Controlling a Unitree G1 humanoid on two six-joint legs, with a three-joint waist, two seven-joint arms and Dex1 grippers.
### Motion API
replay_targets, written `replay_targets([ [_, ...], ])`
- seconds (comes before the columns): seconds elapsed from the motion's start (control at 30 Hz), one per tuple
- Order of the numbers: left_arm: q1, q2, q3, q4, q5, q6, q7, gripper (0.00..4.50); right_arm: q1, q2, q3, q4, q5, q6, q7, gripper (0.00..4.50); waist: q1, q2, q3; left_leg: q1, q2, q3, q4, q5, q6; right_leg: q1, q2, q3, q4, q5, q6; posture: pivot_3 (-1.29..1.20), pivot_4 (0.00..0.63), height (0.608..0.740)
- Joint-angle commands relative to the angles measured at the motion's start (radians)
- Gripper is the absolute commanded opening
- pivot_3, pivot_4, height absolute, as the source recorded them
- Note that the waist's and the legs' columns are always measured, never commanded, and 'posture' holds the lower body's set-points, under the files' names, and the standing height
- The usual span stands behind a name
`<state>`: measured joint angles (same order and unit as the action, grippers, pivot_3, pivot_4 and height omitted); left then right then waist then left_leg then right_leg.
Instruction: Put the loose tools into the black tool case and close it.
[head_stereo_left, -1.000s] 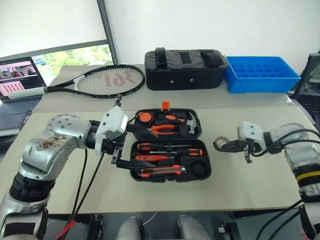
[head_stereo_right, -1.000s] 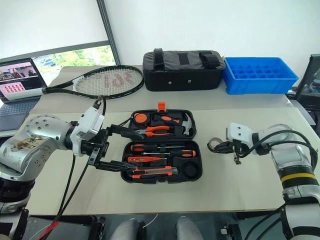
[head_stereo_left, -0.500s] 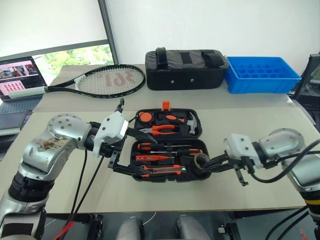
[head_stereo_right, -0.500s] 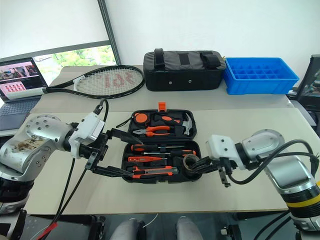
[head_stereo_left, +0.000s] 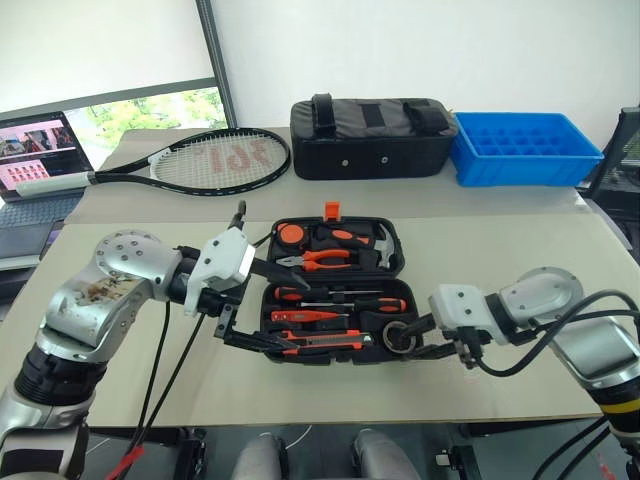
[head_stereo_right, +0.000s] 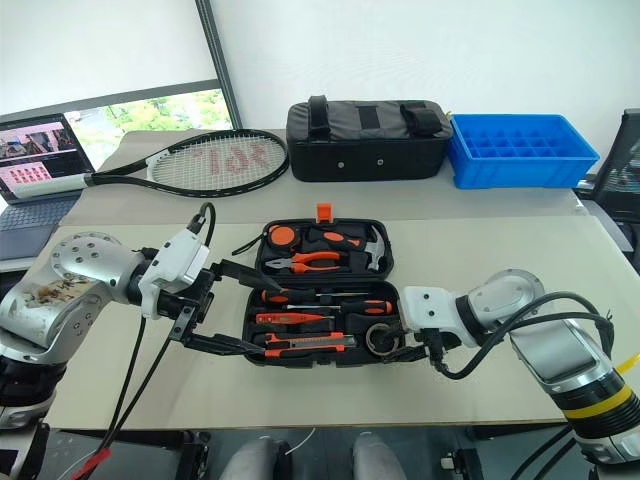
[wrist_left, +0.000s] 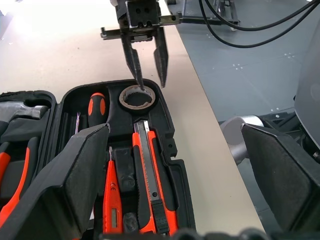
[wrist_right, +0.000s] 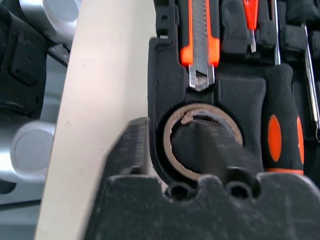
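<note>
On the left, the left gripper (head_stereo_left: 262, 305) holds its fingers wide apart at the near-left edge of the open black tool case (head_stereo_left: 335, 290), mid-surface (head_stereo_left: 520, 385). The dark tape roll (wrist_left: 138, 96) sits in the case's near-right round slot. The right gripper (wrist_left: 148, 59) has its fingers parted, one inside the roll, one outside. No writing is readable on the tools.

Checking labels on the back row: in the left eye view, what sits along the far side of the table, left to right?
Open laptop → tennis racket with a black frame and white grip → large black fabric bag with straps → blue plastic compartment tray.
</note>
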<state>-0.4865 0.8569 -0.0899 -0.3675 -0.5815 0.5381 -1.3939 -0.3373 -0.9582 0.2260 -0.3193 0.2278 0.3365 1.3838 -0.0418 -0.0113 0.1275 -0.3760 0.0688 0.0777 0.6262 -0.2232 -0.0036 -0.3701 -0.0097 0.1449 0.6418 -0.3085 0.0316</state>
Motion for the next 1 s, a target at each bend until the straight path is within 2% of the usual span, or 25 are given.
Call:
replay_targets([
  [0.03, 0.005, 0.001, 0.037, 0.038, 0.001, -0.023, 0.017, 4.50, -0.020, -0.001, -0.050, -0.006, 0.038, 0.008, -0.011, 3.31, 0.000, 0.000, 0.000, 0.000, 0.000, 0.000, 0.000, 0.000, 0.000, 0.000, 0.000, 0.000, 0.000, 0.000, 0.000, 0.00, 0.150, 0.708],
  [0.13, -0.003, -0.047, 0.073, 0.130, 0.003, -0.030, 0.091, 4.50, -0.082, 0.036, -0.096, 0.107, 0.050, 0.034, -0.074, 4.31, -0.001, 0.000, 0.000, 0.000, 0.000, 0.000, 0.000, 0.000, 0.000, 0.000, 0.000, 0.000, 0.000, 0.000, 0.000, 0.00, 0.150, 0.708],
  [0.17, -0.004, -0.065, 0.082, 0.169, 0.017, -0.041, 0.123, 4.50, -0.108, 0.053, -0.114, 0.163, 0.055, 0.047, -0.100, 4.46, -0.002, 0.000, 0.000, 0.000, 0.000, 0.000, 0.000, 0.000, 0.000, 0.000, 0.000, 0.000, 0.000, 0.000, 0.000, 0.00, 0.150, 0.708],
  [0.23, -0.014, -0.104, 0.103, 0.254, 0.031, -0.024, 0.193, 4.50, -0.154, 0.086, -0.147, 0.272, 0.070, 0.061, -0.128, 4.46, -0.001, 0.000, 0.000, 0.001, 0.000, 0.000, 0.001, 0.000, 0.000, 0.000, 0.000, 0.000, 0.001, 0.000, 0.000, 0.00, 0.150, 0.708],
  [0.4, -0.058, -0.170, 0.136, 0.462, 0.053, -0.010, 0.286, 4.50, -0.260, 0.156, -0.198, 0.461, 0.132, 0.258, -0.188, 4.46, 0.001, -0.001, 0.000, 0.000, 0.000, -0.002, 0.000, 0.000, 0.000, 0.000, 0.000, -0.002, 0.001, 0.004, -0.008, 0.00, 0.150, 0.708],
  [0.57, -0.156, -0.219, 0.187, 0.684, 0.016, 0.115, 0.362, 4.50, -0.407, 0.231, -0.209, 0.706, 0.101, 0.409, -0.326, 4.46, -0.001, 0.000, 0.000, -0.005, 0.000, -0.003, 0.000, 0.000, 0.000, -0.004, 0.000, -0.002, 0.002, 0.005, -0.008, 0.00, 0.150, 0.708],
  [0.7, -0.225, -0.244, 0.184, 0.802, 0.029, 0.186, 0.389, 4.50, -0.528, 0.288, -0.224, 0.876, 0.129, 0.542, -0.359, 4.46, -0.002, 0.000, -0.001, -0.007, 0.000, -0.003, 0.000, 0.000, 0.000, -0.007, 0.001, -0.003, 0.004, 0.005, -0.008, 0.00, 0.150, 0.708],
  [0.9, -0.303, -0.270, 0.191, 0.940, 0.042, 0.244, 0.410, 4.50, -0.605, 0.349, -0.219, 1.018, 0.106, 0.542, -0.372, 4.46, -0.001, 0.001, -0.001, -0.012, 0.000, -0.005, 0.000, 0.000, 0.000, -0.013, 0.001, -0.005, 0.006, 0.005, -0.009, 0.00, 0.150, 0.708],
  [1.0, -0.332, -0.272, 0.195, 0.991, 0.042, 0.268, 0.398, 4.50, -0.617, 0.369, -0.216, 1.043, 0.104, 0.533, -0.366, 3.82, -0.001, 0.001, -0.001, -0.014, 0.000, -0.006, 0.000, 0.000, 0.000, -0.015, 0.001, -0.005, 0.007, 0.005, -0.009, 0.00, 0.150, 0.708],
])
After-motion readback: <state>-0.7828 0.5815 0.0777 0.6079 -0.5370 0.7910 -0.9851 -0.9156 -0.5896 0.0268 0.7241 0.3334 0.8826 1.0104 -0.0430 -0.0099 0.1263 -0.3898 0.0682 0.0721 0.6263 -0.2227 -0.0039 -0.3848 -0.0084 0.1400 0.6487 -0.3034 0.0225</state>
